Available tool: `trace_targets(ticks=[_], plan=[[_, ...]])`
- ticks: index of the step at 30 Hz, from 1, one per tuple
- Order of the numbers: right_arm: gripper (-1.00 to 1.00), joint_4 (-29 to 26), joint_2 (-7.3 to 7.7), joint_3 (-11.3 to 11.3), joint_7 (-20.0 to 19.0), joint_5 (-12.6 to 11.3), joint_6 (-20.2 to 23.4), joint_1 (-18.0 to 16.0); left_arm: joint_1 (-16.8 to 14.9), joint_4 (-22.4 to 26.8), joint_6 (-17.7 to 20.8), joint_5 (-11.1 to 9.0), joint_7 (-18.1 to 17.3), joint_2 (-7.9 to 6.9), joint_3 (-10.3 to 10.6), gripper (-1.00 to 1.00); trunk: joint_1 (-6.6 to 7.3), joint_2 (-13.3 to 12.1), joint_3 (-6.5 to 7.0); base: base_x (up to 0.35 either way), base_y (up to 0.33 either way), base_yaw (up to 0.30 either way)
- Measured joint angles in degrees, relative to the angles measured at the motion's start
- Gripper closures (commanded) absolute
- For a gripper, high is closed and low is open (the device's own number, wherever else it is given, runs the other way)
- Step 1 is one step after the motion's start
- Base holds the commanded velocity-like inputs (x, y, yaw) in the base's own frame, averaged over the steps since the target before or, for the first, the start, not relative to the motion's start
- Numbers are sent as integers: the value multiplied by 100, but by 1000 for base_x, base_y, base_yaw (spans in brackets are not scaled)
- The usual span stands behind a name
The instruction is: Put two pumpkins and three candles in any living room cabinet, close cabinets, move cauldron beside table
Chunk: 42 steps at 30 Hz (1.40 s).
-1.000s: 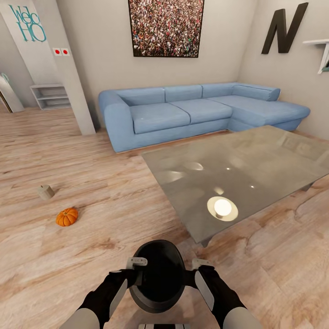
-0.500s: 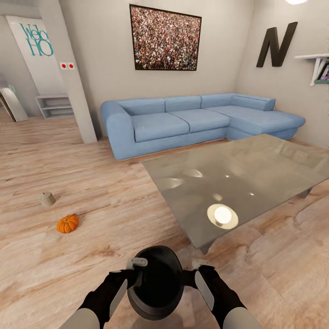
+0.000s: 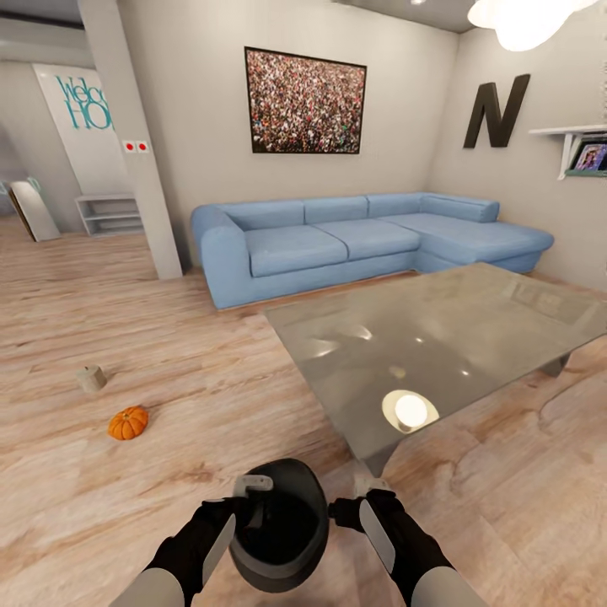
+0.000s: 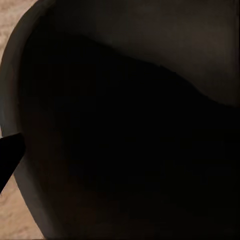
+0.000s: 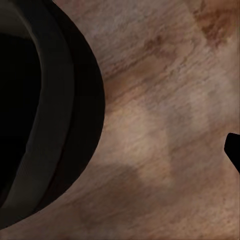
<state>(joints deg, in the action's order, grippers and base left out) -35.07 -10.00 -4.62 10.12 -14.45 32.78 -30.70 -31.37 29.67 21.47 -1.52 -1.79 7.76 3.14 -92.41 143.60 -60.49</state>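
Note:
I hold the black cauldron point(image 3: 282, 527) low in front of me, over the wooden floor. My left gripper point(image 3: 253, 493) is shut on its rim, and the left wrist view looks into the dark bowl point(image 4: 130, 140). Just right of it, my right gripper point(image 3: 361, 499) stands open, with the cauldron's rim point(image 5: 45, 115) to one side and bare floor between the fingers. One orange pumpkin point(image 3: 128, 423) lies on the floor to my left. A stubby tan candle point(image 3: 91, 378) stands just beyond it. The glass-topped table point(image 3: 438, 329) is ahead on the right, its near corner close to the cauldron.
A blue corner sofa point(image 3: 337, 236) stands against the far wall behind the table. A white pillar point(image 3: 139, 169) rises left of the sofa, with a low white shelf point(image 3: 108, 212) beyond it. Open floor lies to the left and ahead.
The head camera has tilted up, so the whole view slid down. The cauldron has shifted slightly left, away from the right gripper. Pumpkin and candle have stayed in place.

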Motion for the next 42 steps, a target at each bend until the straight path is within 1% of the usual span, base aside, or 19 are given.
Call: trace_targets(ticks=[9, 19, 28, 37, 42], plan=[[-100, 0, 0, 0, 0, -1, 0, 1, 0, 2, 7, 0, 0, 0, 0, -100, 23, -12, 200, -68, 1, 0], [-100, 0, 0, 0, 0, -1, 0, 1, 0, 36, 9, 0, 3, 0, 0, -100, 48, -26, 421, -130, 26, 0], [-100, 1, 0, 0, -1, 0, -1, 0, 0, 54, 14, 0, 5, -4, -1, -100, 69, -38, 621, -238, 125, 0], [-100, 1, 0, 0, -1, -2, -1, -3, 0, 58, 15, -6, 7, -2, -1, -100, 266, -398, 783, -268, 186, 4], [-100, 2, 0, -3, 3, -8, -3, 1, 1, 59, 12, -8, 5, -2, -1, -100, 378, -598, 873, -88, 64, 186]])
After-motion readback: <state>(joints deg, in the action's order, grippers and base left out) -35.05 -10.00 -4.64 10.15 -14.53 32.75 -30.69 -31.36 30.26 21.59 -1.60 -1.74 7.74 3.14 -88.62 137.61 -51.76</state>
